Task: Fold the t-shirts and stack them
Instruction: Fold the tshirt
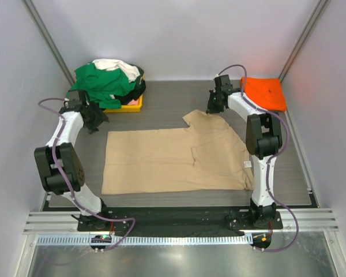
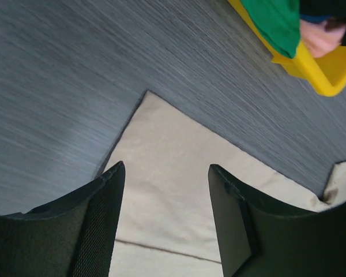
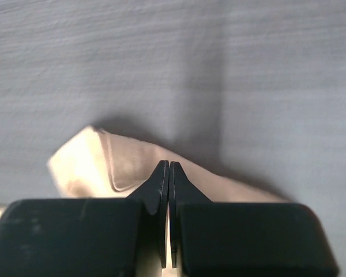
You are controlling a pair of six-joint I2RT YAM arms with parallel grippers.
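Tan t-shirt lies spread flat in the middle of the worktop, with one sleeve reaching toward the far side.

Step in hand, as judged: taking hold of the far edge for a first fold.
- Right end effector: tips pressed together at the far sleeve. The cloth rises in a ridge at the tips, so this is judged a pinch on the fabric.
- Left end effector: fingers spread above the shirt's far left corner. The cloth lies under the gap and is not gripped.

Next move, as judged: the left fingers need to come down and close on that corner. Both arms should then carry the far edge toward the near edge together and level, or the fold will skew.

Containers:
- Yellow tray, far left: holds a loose heap, with a green t-shirt uppermost and spilling over the rim, and white and black cloth beside it.
- Orange t-shirt: lies folded at the far right, directly on the worktop and in no container.
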